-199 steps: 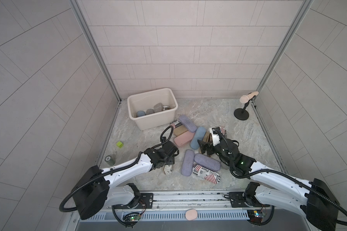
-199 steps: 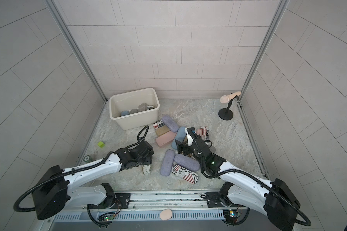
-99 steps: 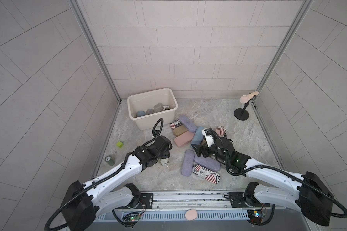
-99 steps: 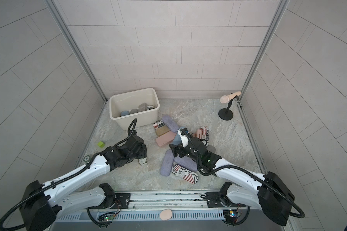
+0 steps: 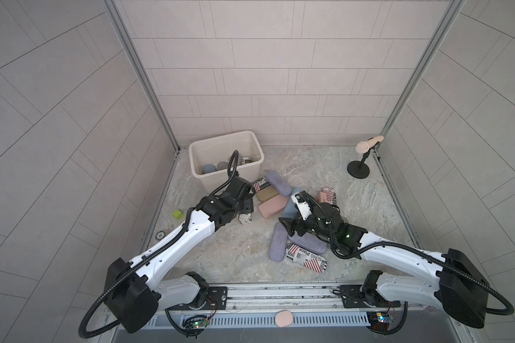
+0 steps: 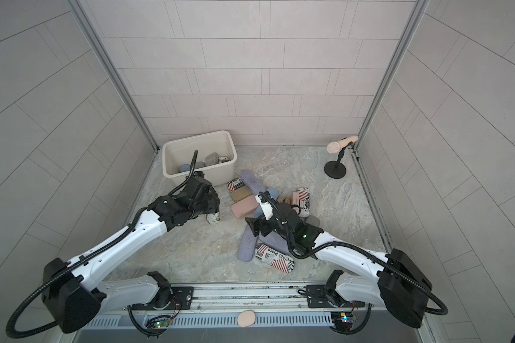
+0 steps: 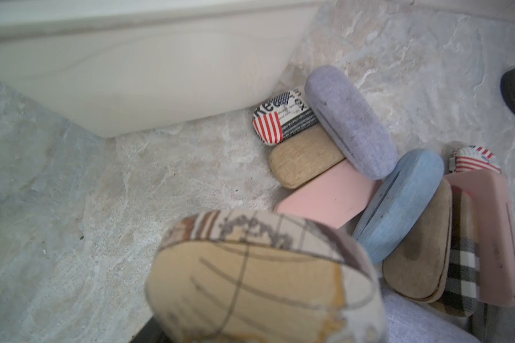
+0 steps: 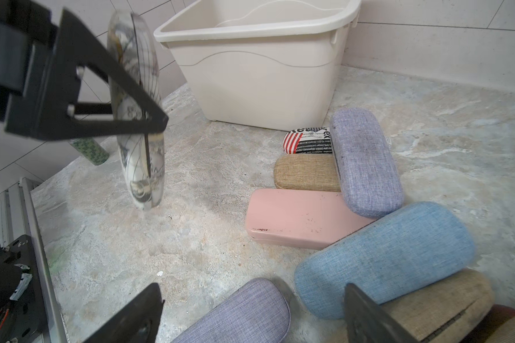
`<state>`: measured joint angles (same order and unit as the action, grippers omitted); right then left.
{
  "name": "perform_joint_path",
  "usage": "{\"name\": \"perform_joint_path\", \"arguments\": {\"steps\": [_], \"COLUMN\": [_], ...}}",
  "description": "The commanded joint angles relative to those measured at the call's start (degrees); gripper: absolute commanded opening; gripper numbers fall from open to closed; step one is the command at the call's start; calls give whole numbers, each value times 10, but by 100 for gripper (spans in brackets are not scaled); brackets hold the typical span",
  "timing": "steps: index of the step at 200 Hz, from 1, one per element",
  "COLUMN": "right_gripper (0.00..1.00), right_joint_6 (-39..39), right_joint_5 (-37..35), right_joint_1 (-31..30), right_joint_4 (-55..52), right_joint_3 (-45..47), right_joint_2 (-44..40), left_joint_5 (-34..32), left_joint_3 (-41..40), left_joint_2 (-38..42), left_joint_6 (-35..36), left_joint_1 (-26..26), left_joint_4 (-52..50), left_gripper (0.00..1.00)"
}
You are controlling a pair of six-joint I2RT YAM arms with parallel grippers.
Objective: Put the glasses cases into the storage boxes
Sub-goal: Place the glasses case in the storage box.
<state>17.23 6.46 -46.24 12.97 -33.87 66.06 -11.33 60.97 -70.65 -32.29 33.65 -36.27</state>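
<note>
Left jaws clamped on map-print case (image 8: 140,175), long axis upright, right jaws apart

Back wall (image 5: 256,74): pale pink-grey rectangular tiles in staggered courses, upper centre of the frame in both top views. Side walls (image 5: 57,133): same tile, slanting in from the left and right edges. Two grey aluminium corner posts (image 5: 142,74) descend to the tabletop (image 5: 309,166), a marbled grey-beige stone-pattern surface at centre. Silver metal rail (image 5: 280,292) along the lower edge. Lighting even, diffuse; shadows soft.
</note>
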Motion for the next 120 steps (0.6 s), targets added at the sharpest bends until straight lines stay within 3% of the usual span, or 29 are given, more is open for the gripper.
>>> {"name": "perform_joint_path", "arguments": {"steps": [1,52,120], "right_gripper": [96,96,96], "right_joint_6": [-10,-18,-17], "right_joint_5": [21,-16,-30], "right_joint_1": [-3,-8,-8], "right_joint_4": [-8,-19,-18], "right_joint_3": [-10,-8,-5], "right_joint_2": [-4,-16,-20], "left_joint_5": [10,49,97], "left_joint_3": [62,257,485], "left_joint_2": [-23,-154,-337], "left_joint_6": [44,101,92], "left_joint_1": [-29,-96,-165], "left_joint_4": [-9,-20,10], "left_gripper": [64,64,63]}}
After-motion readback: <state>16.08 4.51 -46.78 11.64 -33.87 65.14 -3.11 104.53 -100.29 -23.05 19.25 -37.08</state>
